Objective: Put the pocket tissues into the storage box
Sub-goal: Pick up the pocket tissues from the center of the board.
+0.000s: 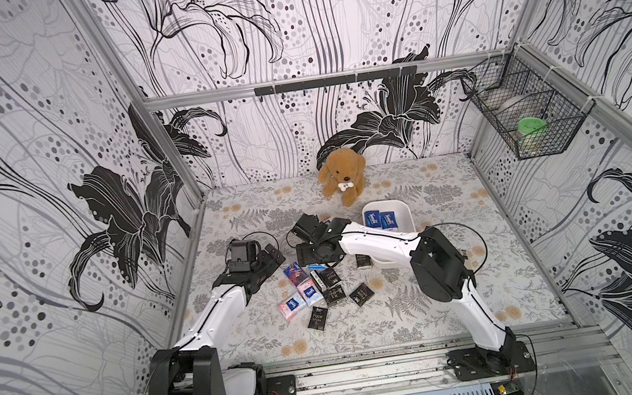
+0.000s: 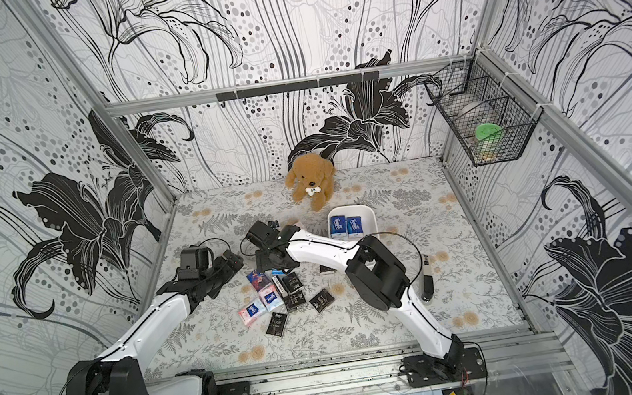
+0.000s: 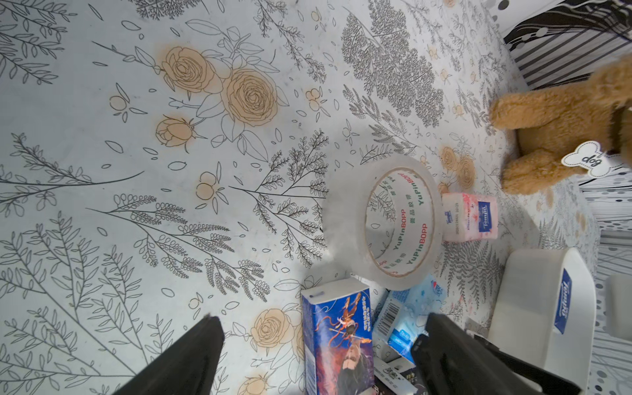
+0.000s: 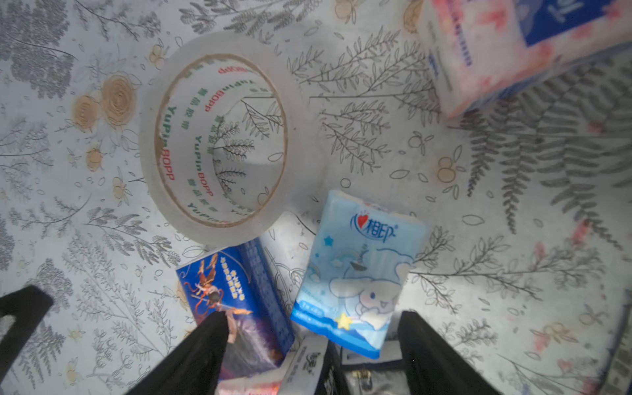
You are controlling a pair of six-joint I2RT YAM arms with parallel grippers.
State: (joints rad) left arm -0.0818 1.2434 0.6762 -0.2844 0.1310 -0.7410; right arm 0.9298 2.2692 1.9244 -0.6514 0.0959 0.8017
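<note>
Several pocket tissues [image 1: 319, 290] lie in a loose heap mid-table: black, pink, dark blue and light blue packets. The white storage box [image 1: 403, 211] stands behind and to the right of the heap, with two dark blue packets [image 1: 380, 219] inside. My left gripper [image 3: 323, 318] is open at the heap's left edge, and the dark blue picture packet [image 3: 338, 342] lies between its fingers. My right gripper [image 4: 314, 314] is open over the back of the heap. The light blue packet [image 4: 359, 273] lies tilted just ahead of its jaws. A pink packet [image 4: 513, 51] lies apart.
A clear tape roll [image 4: 219, 136] lies flat behind the heap, touching the dark blue packet. A brown plush dog [image 1: 342, 176] sits at the back wall. A black wire basket [image 1: 525, 114] hangs on the right wall. A dark pen-like object [image 2: 426, 279] lies right of the right arm.
</note>
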